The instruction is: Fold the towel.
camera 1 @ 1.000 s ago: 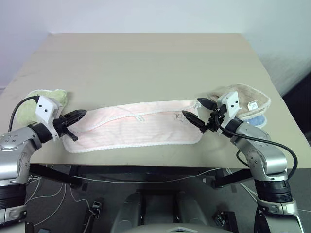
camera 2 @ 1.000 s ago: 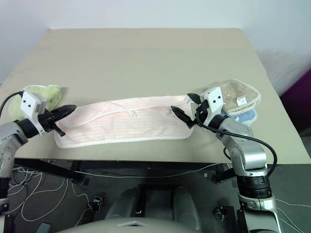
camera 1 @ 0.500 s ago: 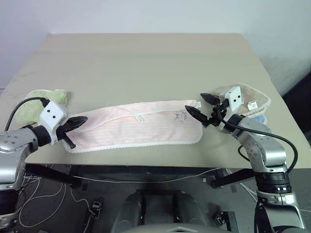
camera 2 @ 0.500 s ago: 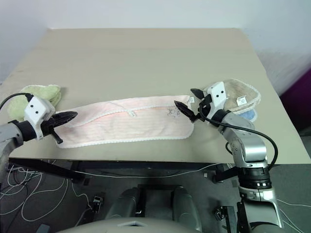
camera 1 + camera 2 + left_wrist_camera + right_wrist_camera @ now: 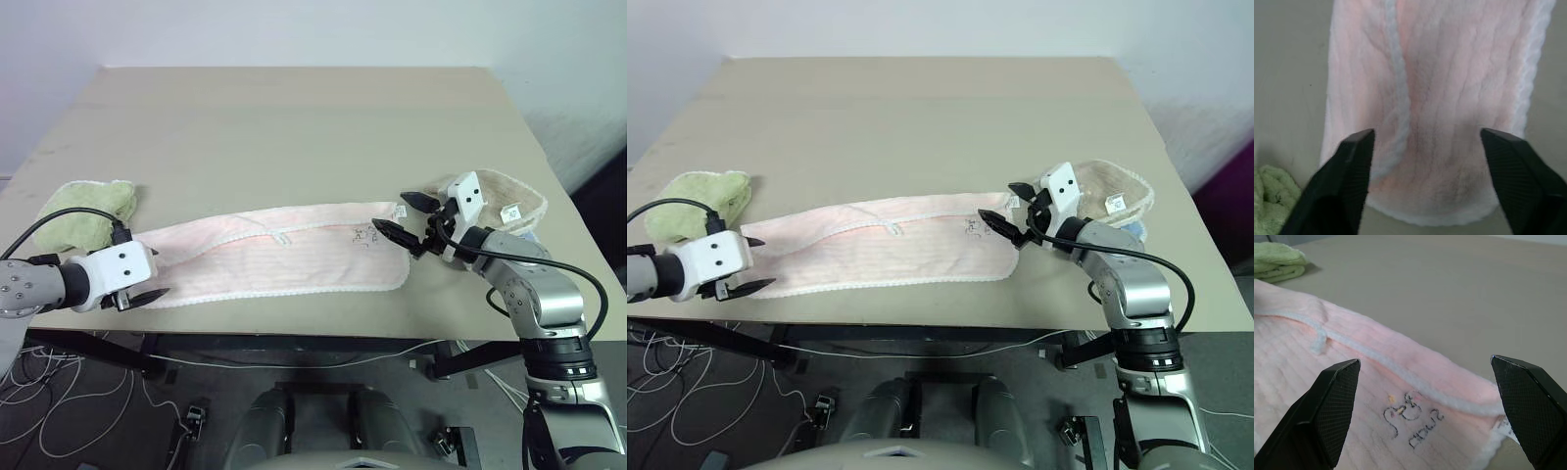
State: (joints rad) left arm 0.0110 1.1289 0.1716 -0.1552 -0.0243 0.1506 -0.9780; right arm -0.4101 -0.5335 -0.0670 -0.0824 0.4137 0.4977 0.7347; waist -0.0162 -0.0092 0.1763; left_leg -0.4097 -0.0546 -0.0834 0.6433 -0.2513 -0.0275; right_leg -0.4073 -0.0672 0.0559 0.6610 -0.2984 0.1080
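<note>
The pale pink towel (image 5: pixel 284 259) lies flat as a long strip along the table's front, with a white trimmed edge and a small tag near its middle. My left gripper (image 5: pixel 149 291) is open at the towel's left end. In the left wrist view its two fingers (image 5: pixel 1347 176) stand wide apart with that end (image 5: pixel 1440 122) lying flat between and beyond them. My right gripper (image 5: pixel 394 213) is open just above the towel's right end, holding nothing. Below it, the right wrist view shows a small dark embroidered mark (image 5: pixel 1410 423) on the pink cloth.
A light-green folded towel (image 5: pixel 83 211) sits by the table's left edge, close behind my left gripper. A beige folded towel (image 5: pixel 505 201) lies at the right, under my right wrist. The table's front edge (image 5: pixel 294 333) runs just below the pink towel.
My left gripper was shut at the towel's left end. It has since opened, rolled and drawn back toward the front edge, leaving the end flat. The right gripper stays open and has barely moved.
</note>
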